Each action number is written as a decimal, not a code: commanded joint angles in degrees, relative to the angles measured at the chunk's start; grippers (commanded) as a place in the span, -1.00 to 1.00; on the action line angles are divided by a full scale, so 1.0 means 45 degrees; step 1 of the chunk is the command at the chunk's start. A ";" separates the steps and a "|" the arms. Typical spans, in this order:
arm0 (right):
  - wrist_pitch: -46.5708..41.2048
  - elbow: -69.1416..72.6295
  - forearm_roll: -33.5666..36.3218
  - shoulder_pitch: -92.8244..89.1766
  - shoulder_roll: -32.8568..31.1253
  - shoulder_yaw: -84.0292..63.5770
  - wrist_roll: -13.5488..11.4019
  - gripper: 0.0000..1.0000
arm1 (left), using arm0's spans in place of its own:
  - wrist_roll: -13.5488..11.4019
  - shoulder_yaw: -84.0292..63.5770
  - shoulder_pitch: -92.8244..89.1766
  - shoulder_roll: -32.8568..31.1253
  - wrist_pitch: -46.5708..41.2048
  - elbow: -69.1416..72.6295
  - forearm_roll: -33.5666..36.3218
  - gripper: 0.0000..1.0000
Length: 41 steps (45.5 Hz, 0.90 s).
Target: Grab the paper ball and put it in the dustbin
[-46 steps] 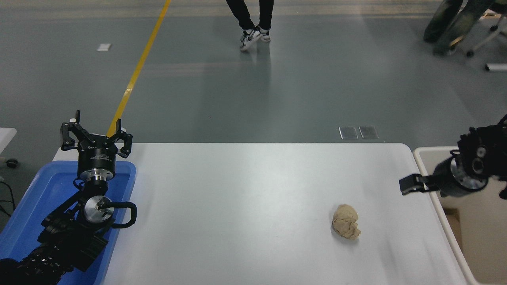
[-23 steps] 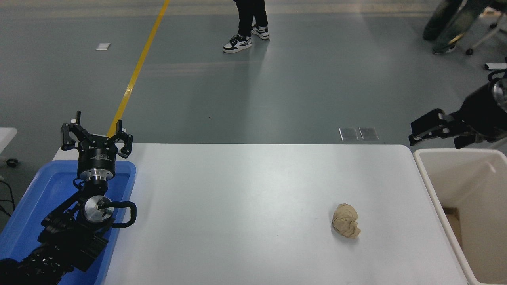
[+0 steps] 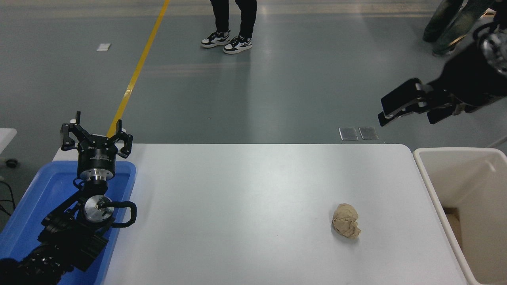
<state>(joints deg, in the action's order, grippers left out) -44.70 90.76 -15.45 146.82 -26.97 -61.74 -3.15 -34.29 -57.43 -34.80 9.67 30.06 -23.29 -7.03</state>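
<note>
The paper ball [image 3: 346, 226], a crumpled tan wad, lies on the white table [image 3: 245, 206] toward its right side. The dustbin [image 3: 424, 174], cream-white and deep, stands against the table's right edge, with something brown low inside it. My right gripper [image 3: 408, 113] hangs high above the table's far right corner, well above and behind the ball, open and holding nothing. My left gripper [image 3: 96, 128] is parked at the lower left over the blue tray, open and empty.
A shallow blue tray [image 3: 43, 186] sits at the table's left end under the left arm. A person's legs [image 3: 231, 19] stand on the grey floor beyond the table. More legs and a chair base show at the top right.
My right gripper has risen from low beside the dustbin to high above the table's far right corner and shifted a little left. The person beyond the table has stepped left. The ball has not moved.
</note>
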 commanded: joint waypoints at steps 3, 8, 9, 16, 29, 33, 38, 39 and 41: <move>-0.0066 -0.0344 0.0229 -0.1179 0.0896 0.0809 -0.0004 1.00 | -0.0017 0.0009 -0.0001 0.0000 -0.0001 0.0000 0.0000 0.98; 0.0302 -0.0617 0.0093 -0.2604 0.0877 0.0926 -0.0023 1.00 | -0.0017 0.0009 -0.0001 0.0000 -0.0001 0.0000 0.0000 0.98; 0.0673 -0.0734 0.0073 -0.2916 0.0877 0.0946 -0.0042 1.00 | -0.0017 -0.0010 -0.0001 0.0000 -0.0001 0.0000 0.0000 0.98; 0.2179 -0.1866 -0.0980 -0.5669 0.0955 0.1297 -0.0043 1.00 | -0.0017 -0.0010 -0.0001 0.0000 -0.0001 0.0000 0.0000 0.98; 0.3469 -0.4249 -0.4202 -1.0865 0.1013 0.2880 -0.0082 1.00 | -0.0017 0.0009 -0.0001 0.0000 -0.0001 0.0000 0.0000 0.98; 0.3742 -0.4913 -0.4945 -1.2193 0.1208 0.2958 -0.0082 1.00 | 0.0002 0.0009 -0.0001 0.0000 -0.0001 0.0000 0.0000 0.98; 0.4718 -0.5792 -0.5122 -1.3581 0.1677 0.3270 -0.0101 1.00 | 0.0002 0.0009 -0.0001 0.0000 -0.0001 0.0000 0.0000 0.98; 0.4855 -0.5948 -0.5122 -1.3816 0.1774 0.3270 -0.0101 1.00 | 0.0002 0.0009 -0.0001 0.0000 -0.0001 0.0000 0.0000 0.98; 0.5109 -0.6164 -0.5122 -1.4168 0.1950 0.3290 -0.0121 1.00 | 0.0002 0.0009 -0.0001 0.0000 -0.0001 0.0000 0.0019 0.98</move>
<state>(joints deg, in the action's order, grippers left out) -27.87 70.54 -33.91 96.83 -21.19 -49.24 -3.53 -34.36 -57.40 -34.81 9.67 30.06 -23.29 -7.03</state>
